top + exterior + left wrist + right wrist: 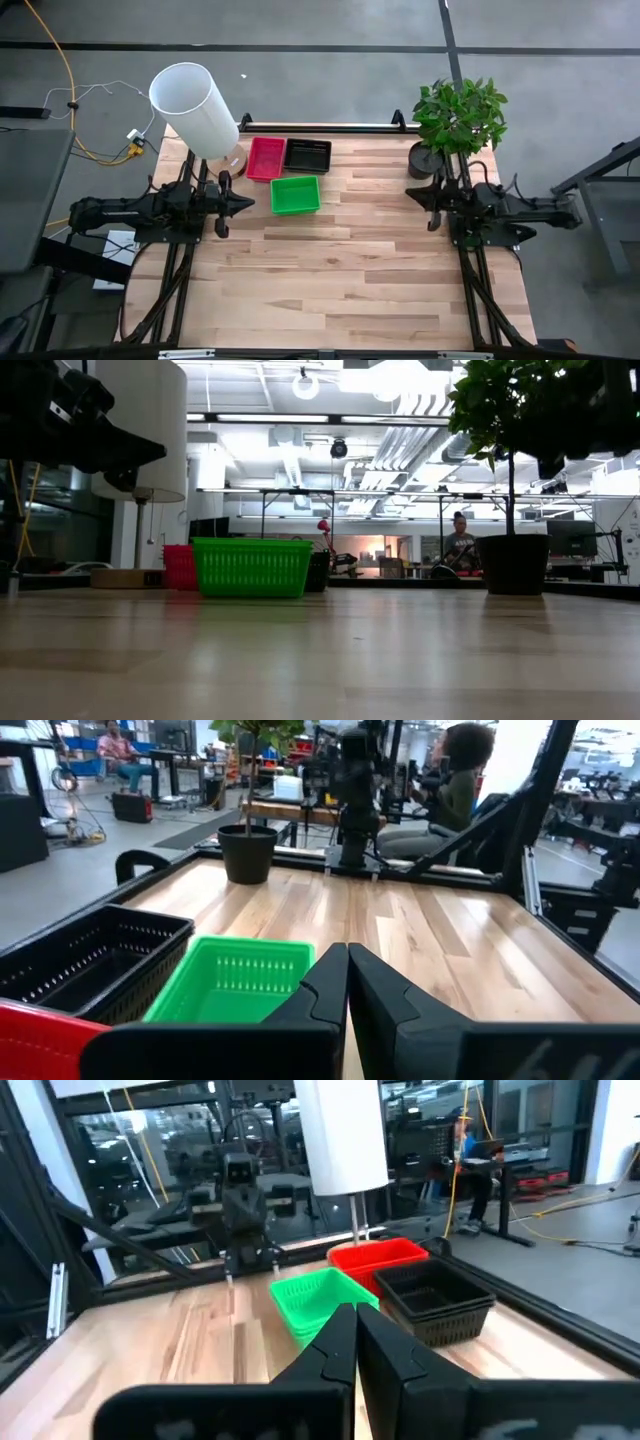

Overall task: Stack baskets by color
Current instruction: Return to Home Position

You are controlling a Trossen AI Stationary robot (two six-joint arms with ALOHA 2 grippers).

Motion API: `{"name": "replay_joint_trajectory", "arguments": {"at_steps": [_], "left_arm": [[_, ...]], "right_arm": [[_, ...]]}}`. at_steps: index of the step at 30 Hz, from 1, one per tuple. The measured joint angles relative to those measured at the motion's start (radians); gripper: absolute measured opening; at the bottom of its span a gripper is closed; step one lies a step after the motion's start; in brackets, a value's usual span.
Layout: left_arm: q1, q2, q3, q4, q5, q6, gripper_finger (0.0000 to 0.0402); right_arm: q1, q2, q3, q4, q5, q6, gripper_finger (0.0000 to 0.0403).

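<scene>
Three baskets stand on their bases on the far part of the table: a green one (296, 195), a pink-red one (265, 158) and a black one (307, 155) side by side behind it. Whether any holds more of its colour nested inside, I cannot tell. My left gripper (248, 204) hangs shut above the table's left side, pointing level at the green basket (235, 982), clear of it. My right gripper (410, 192) hangs shut at the right side, pointing level toward the baskets (315, 1302) and holding nothing.
A tall white cylinder (195, 108) on a stand rises at the far left corner beside the pink-red basket. A potted plant (455, 120) stands at the far right, close to my right arm. Bare wood (340, 290) fills the near half. A person (450, 790) sits beyond the table.
</scene>
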Motion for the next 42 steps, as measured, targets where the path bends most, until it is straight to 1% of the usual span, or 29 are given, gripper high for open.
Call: {"name": "replay_joint_trajectory", "arguments": {"at_steps": [4,6,11,16,21,42], "left_arm": [[0.000,0.003,0.000,0.005,-0.017,0.000,0.0001],[0.000,0.003,0.000,0.006,-0.019,0.000,0.0001],[0.000,0.003,0.000,0.006,-0.019,0.000,0.0001],[0.000,0.003,0.000,0.006,-0.020,0.000,0.0001],[0.000,0.003,0.000,0.006,-0.020,0.000,0.0001],[0.000,0.003,0.000,0.007,-0.020,0.000,0.0001]], "right_arm": [[0.000,-0.001,-0.085,0.122,-0.014,-0.006,0.0000],[0.000,0.003,-0.088,0.091,-0.016,-0.005,0.0000],[0.001,-0.001,-0.088,0.094,-0.031,-0.045,0.0000],[0.000,0.002,-0.089,0.093,-0.032,-0.137,0.0000],[0.000,0.001,-0.089,0.093,-0.032,-0.181,0.0000],[0.000,0.001,-0.089,0.093,-0.033,-0.182,0.0000]]}}
